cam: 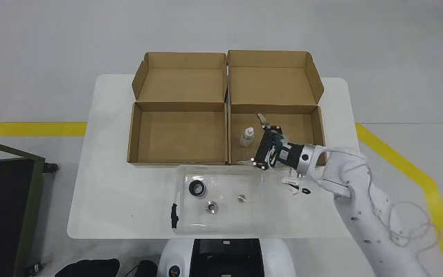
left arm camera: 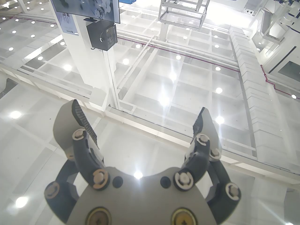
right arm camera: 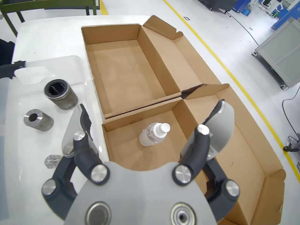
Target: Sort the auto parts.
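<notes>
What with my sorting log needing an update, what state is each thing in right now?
Left box: open, empty.
Right box: open, one item inside.
Spray bottle: capped, standing.
Clear tray: holding loose pieces.
Metal parts: three, unsorted.
Right end effector: open, empty.
Left end effector: open, empty.

The right hand [right arm camera: 150, 107] hides part of a small flanged metal piece [right arm camera: 52, 160] in the clear tray [right arm camera: 58, 58], and the right wrist view's edge cuts the tray off.
</notes>
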### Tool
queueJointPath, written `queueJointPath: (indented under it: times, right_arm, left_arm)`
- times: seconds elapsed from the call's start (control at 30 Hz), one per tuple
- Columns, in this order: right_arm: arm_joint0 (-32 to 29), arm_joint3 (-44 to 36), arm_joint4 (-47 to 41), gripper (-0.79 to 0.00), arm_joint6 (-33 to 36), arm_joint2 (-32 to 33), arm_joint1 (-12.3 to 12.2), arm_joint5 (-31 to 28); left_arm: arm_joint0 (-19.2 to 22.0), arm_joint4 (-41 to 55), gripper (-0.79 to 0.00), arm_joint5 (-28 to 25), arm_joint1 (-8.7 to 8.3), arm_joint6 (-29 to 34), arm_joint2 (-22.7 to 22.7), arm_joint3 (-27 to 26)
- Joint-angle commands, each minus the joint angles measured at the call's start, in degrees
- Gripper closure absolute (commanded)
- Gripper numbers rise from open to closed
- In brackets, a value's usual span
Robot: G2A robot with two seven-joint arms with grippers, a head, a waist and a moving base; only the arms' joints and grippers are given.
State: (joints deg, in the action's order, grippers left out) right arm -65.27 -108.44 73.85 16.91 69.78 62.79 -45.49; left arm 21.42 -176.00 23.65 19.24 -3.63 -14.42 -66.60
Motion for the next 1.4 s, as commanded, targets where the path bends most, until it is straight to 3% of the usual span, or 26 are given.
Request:
queueJointPath:
  times: [0.0, 0.53, 0.7, 1.03, 1.23, 1.37]
  right_arm:
    - [-1.2, -2.5, 0.0, -0.785, 0.8, 0.4, -0.3, -1.4]
    - [-8.5, -13.8, 5.4, -0.785, 8.1, -2.6, -1.8, -9.6]
    - [-9.2, -13.9, 7.9, -0.785, 11.2, -4.5, -2.1, -10.4]
    - [-9.6, -12.7, 10.1, -0.674, 17.1, -8.1, -2.4, -11.8]
    - [-8.5, -11.5, 10.7, -0.674, 21.4, -10.9, -2.3, -12.1]
    - [-7.2, -10.2, 10.6, -0.631, 23.4, -12.8, -2.1, -11.7]
  left_arm:
    - [0.0, 0.0, -0.785, 0.0, 0.00, 0.0, 0.0, 0.0]
    - [0.0, 0.0, -0.785, 0.0, 0.00, 0.0, 0.0, 0.0]
    - [0.0, 0.0, -0.785, 0.0, 0.00, 0.0, 0.0, 0.0]
    - [0.0, 0.0, -0.785, 0.0, 0.00, 0.0, 0.0, 0.0]
    - [0.0, 0.0, -0.785, 0.0, 0.00, 0.0, 0.0, 0.0]
    - [0.0, 0.0, -0.785, 0.0, 0.00, 0.0, 0.0, 0.0]
